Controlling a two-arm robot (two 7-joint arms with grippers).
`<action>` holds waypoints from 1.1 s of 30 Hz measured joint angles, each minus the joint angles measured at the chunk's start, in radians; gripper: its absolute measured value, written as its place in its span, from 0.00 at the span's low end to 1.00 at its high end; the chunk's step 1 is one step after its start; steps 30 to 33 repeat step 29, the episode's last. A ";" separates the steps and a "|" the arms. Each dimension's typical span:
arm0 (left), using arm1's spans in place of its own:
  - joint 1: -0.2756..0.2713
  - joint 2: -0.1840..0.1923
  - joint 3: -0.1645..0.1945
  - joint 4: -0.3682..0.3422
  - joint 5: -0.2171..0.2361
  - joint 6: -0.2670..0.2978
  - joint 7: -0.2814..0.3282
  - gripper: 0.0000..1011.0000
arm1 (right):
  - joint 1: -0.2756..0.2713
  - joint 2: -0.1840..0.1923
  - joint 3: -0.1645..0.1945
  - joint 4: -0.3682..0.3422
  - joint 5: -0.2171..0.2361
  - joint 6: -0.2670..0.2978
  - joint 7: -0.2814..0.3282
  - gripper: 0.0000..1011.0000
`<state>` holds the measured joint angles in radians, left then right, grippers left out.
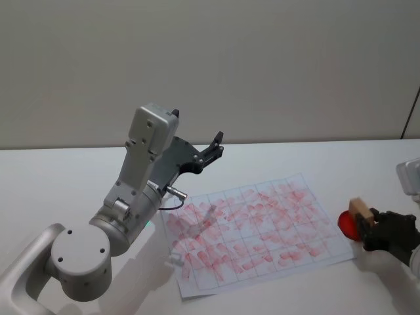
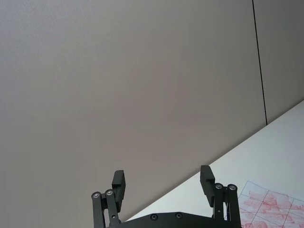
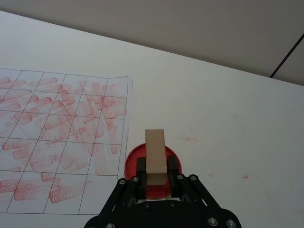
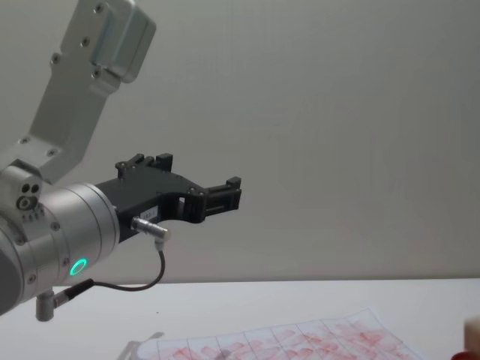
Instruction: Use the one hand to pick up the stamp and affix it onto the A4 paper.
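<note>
My right gripper (image 1: pixel 369 226) is shut on the stamp (image 1: pixel 359 210), a light tan wooden block, to the right of the A4 paper (image 1: pixel 256 230). In the right wrist view the stamp (image 3: pixel 156 156) stands upright between the black fingers (image 3: pixel 141 167), right over a round red ink pad (image 3: pixel 134 160). Whether it touches the pad I cannot tell. The gridded sheet (image 3: pixel 57 137) lies flat beside it, covered in red-pink marks. My left gripper (image 1: pixel 218 144) hangs open and empty, raised high over the paper's far left corner.
The red pad (image 1: pixel 346 224) sits on the white table (image 1: pixel 59 177) just off the paper's right edge. My left arm's grey body (image 1: pixel 131 197) rises over the sheet's left side. A plain wall stands behind the table.
</note>
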<state>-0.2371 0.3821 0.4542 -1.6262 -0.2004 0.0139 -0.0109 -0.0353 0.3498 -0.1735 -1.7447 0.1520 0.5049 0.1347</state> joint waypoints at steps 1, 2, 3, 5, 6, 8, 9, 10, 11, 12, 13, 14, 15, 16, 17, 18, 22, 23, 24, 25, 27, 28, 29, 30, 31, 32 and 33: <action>0.000 0.000 0.000 0.000 0.000 0.000 0.000 0.99 | 0.001 0.000 0.000 0.001 -0.001 0.000 0.001 0.23; 0.000 0.000 0.000 0.000 0.000 0.000 0.000 0.99 | 0.002 -0.001 -0.001 0.003 -0.001 0.001 0.002 0.29; 0.000 0.000 0.000 0.000 0.000 0.000 0.000 0.99 | 0.003 -0.002 -0.002 0.005 -0.003 0.001 0.005 0.30; 0.000 0.000 0.000 0.000 0.000 0.000 0.000 0.99 | 0.005 -0.002 -0.002 0.007 -0.003 0.001 0.006 0.35; 0.000 0.000 0.000 0.000 0.000 0.000 0.000 0.99 | 0.005 -0.003 -0.002 0.008 -0.004 0.002 0.007 0.41; 0.000 0.000 0.000 0.000 0.000 0.000 0.000 0.99 | 0.007 -0.003 -0.003 0.010 -0.004 0.002 0.009 0.49; 0.000 0.000 0.000 0.000 0.000 0.000 0.000 0.99 | 0.007 -0.004 -0.003 0.011 -0.005 0.002 0.010 0.50; 0.000 0.000 0.000 0.000 0.000 0.000 0.000 0.99 | 0.008 -0.004 -0.003 0.012 -0.006 0.002 0.011 0.55; 0.000 0.000 0.000 0.000 0.000 0.000 0.000 0.99 | 0.009 -0.004 -0.003 0.013 -0.006 0.002 0.012 0.55; 0.000 0.000 0.000 0.000 0.000 0.000 0.000 0.99 | 0.009 -0.005 -0.004 0.014 -0.006 0.002 0.012 0.61; 0.000 0.000 0.000 0.000 0.000 0.000 0.000 0.99 | 0.010 -0.005 -0.004 0.015 -0.007 0.003 0.013 0.63; 0.000 0.000 0.000 0.000 0.000 0.000 0.000 0.99 | 0.010 -0.005 -0.004 0.015 -0.007 0.003 0.013 0.69; 0.000 0.000 0.000 0.000 0.000 0.000 0.000 0.99 | 0.011 -0.005 -0.004 0.016 -0.007 0.003 0.014 0.70; 0.000 0.000 0.000 0.000 0.000 0.000 0.000 0.99 | 0.011 -0.006 -0.004 0.016 -0.007 0.003 0.015 0.73; 0.000 0.000 0.000 0.000 0.000 0.000 0.000 0.99 | 0.011 -0.006 -0.004 0.016 -0.008 0.003 0.015 0.76; 0.000 0.000 0.000 0.000 0.000 0.000 0.000 0.99 | 0.011 -0.006 -0.004 0.017 -0.008 0.003 0.015 0.78; 0.000 0.000 0.000 0.000 0.000 0.000 0.000 0.99 | 0.013 -0.006 -0.005 0.019 -0.009 0.003 0.017 0.91; 0.000 0.000 0.000 0.000 0.000 0.000 0.000 0.99 | 0.013 -0.006 -0.005 0.019 -0.009 0.004 0.017 0.94; 0.000 0.000 0.000 0.000 0.000 0.000 0.000 0.99 | 0.013 -0.007 -0.005 0.019 -0.009 0.004 0.017 0.95; 0.000 0.000 0.000 0.000 0.000 0.000 0.000 0.99 | 0.013 -0.007 -0.005 0.019 -0.009 0.004 0.017 0.98; 0.000 0.000 0.000 0.000 0.000 0.000 0.000 0.99 | 0.013 -0.007 -0.006 0.020 -0.009 0.004 0.018 0.99; 0.000 0.000 0.000 0.000 0.000 0.000 0.000 0.99 | 0.013 -0.007 -0.006 0.020 -0.009 0.004 0.018 0.99; 0.000 0.000 0.000 0.000 0.000 0.000 0.000 0.99 | 0.014 -0.007 -0.006 0.020 -0.009 0.004 0.018 0.99; 0.000 0.000 0.000 0.000 0.000 0.000 0.000 0.99 | 0.014 -0.007 -0.006 0.020 -0.009 0.004 0.018 0.99; 0.000 0.000 0.000 0.000 0.000 0.000 0.000 0.99 | 0.014 -0.007 -0.006 0.020 -0.009 0.004 0.018 0.99; 0.000 0.000 0.000 0.000 0.000 0.000 0.000 0.99 | 0.014 -0.007 -0.006 0.020 -0.009 0.004 0.018 0.99; 0.000 0.000 0.000 0.000 0.000 0.000 0.000 0.99 | 0.014 -0.007 -0.006 0.020 -0.009 0.004 0.018 0.99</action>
